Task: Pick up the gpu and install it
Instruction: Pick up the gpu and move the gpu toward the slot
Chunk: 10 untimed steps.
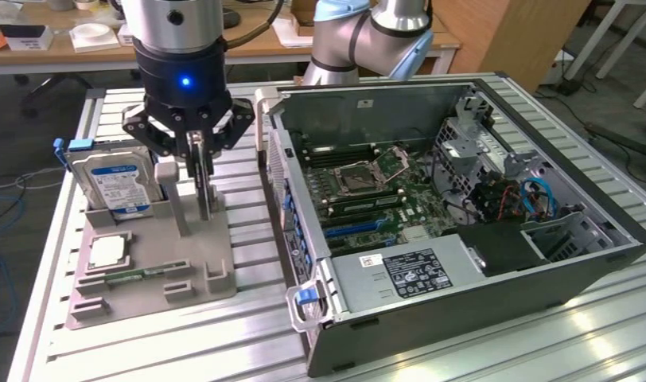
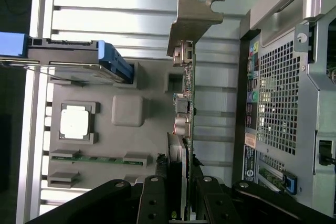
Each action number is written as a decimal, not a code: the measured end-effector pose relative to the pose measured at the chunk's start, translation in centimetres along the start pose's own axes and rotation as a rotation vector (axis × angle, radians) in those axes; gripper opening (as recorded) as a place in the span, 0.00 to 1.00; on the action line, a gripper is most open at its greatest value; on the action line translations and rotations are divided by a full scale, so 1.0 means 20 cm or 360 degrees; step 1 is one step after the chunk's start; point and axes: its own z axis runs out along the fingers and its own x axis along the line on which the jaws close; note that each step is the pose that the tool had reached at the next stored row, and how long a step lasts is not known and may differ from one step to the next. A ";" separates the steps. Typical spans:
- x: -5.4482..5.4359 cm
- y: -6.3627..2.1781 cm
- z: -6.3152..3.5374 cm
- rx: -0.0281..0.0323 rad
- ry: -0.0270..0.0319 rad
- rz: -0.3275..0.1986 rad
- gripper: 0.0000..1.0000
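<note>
Pincer [image 1: 200, 159] clamps the gpu [image 1: 204, 195] — blue-white label [image 1: 119, 189] on hard drive [image 1: 100, 161] unreadable

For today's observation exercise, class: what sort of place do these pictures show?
Likely a robotics lab: a robot arm whose tool grips a gpu over a slotted metal table, an open computer case, cluttered desks behind.

- Exterior view: high up, looking down into the open computer case [image 1: 461, 318].
- Wrist view: close, looking straight down beside the computer case.
- Both see the gray tray [image 1: 132, 294] beside it.
</note>
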 end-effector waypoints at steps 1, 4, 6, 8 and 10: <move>0.00 0.000 -0.002 -0.00013 -0.00001 0.0000 0.27; 0.00 0.001 -0.010 -0.00045 -0.00001 0.0000 0.27; 0.00 0.001 -0.016 -0.00071 -0.00004 0.0000 0.27; 0.00 0.002 -0.023 -0.00100 -0.00003 0.0000 0.27; 0.00 0.003 -0.029 -0.00130 -0.00004 0.0000 0.27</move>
